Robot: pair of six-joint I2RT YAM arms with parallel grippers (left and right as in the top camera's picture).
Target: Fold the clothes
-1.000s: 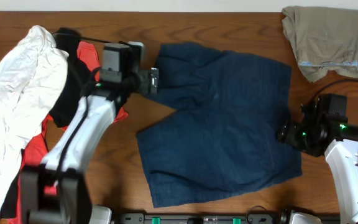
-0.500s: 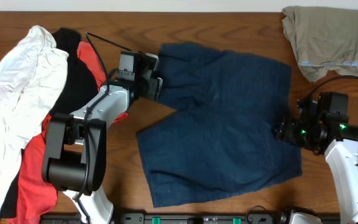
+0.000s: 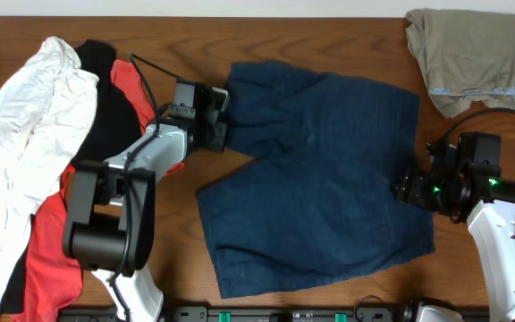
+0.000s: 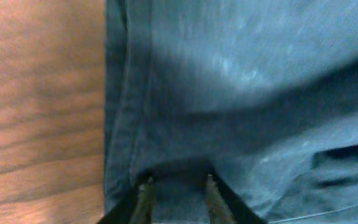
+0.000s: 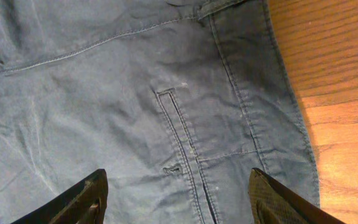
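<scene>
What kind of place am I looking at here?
Likely a robotics lab bench, not a home: a left arm and right arm work over a wooden table, with navy shorts spread flat and a heap of clothes beside them.

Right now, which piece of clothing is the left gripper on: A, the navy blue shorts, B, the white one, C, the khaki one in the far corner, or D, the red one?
A: the left wrist view shows the left gripper with its fingertips drawn in on a fold at the edge of the navy blue shorts, with only bare wood beside it.
</scene>
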